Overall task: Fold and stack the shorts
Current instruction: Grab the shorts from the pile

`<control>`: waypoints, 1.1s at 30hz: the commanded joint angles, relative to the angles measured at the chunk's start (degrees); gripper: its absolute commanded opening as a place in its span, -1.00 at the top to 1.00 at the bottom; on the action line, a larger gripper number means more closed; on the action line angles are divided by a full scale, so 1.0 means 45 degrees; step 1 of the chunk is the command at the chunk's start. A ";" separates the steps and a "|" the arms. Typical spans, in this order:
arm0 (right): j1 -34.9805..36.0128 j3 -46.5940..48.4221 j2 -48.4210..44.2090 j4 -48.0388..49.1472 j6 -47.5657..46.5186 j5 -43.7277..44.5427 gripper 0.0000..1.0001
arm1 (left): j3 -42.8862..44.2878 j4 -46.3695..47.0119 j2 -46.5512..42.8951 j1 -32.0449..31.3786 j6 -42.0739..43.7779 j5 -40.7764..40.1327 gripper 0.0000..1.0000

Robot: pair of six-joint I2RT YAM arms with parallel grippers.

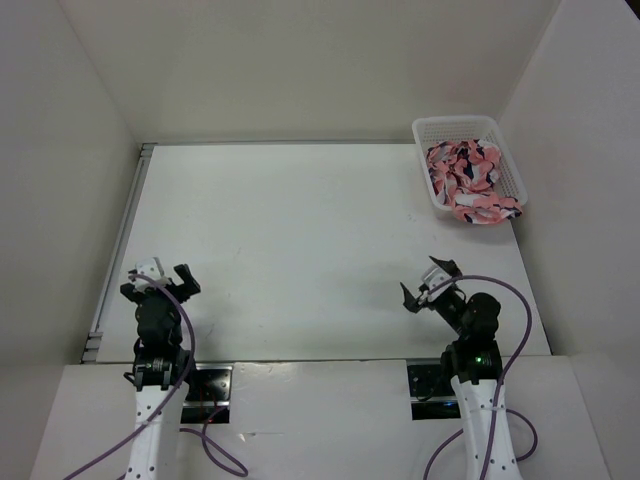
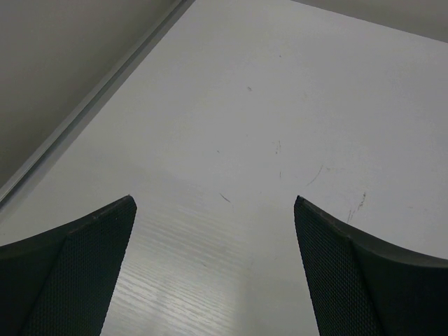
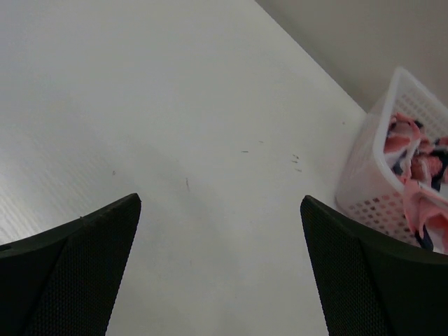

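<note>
Along the near edge of the smooth, matte white table (image 1: 300, 230) — left gripper (image 1: 167, 270) toward the left corner, right gripper (image 1: 428, 281) toward the right, each with jaws spread fully wide, holding nothing, curved black fingers (image 2: 77, 280) faced with a fine stippled texture. Farther off, in the far right corner, a white plastic mesh basket (image 1: 455, 120), rectangular, with latticed walls. Heaped inside it, the shorts (image 1: 465, 172) — soft crumpled salmon-pink cloth printed with dark navy-and-white shapes, one fold draped over the basket's near rim, well apart from both pairs of fingers, nearer the right.
</note>
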 commanded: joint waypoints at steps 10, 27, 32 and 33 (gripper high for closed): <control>-0.0043 0.1719 -0.0027 0.0629 -0.6973 0.1458 -1.00 | 0.2612 0.1459 0.0018 -0.0021 0.7139 0.5737 -1.00; -0.0530 1.9259 1.8151 -0.6134 0.3935 0.6636 -1.00 | 1.3416 -0.5244 1.4715 -0.0702 0.6185 0.5776 -1.00; -0.1582 2.2052 2.1901 -0.5687 0.5796 0.6656 -0.85 | 1.6868 -0.8131 1.9267 -0.1564 0.5597 0.4659 -1.00; -0.1741 2.2385 2.3087 -0.5684 0.6282 0.7255 -0.81 | 1.8384 -0.9336 2.0919 -0.1564 0.5597 0.5278 -1.00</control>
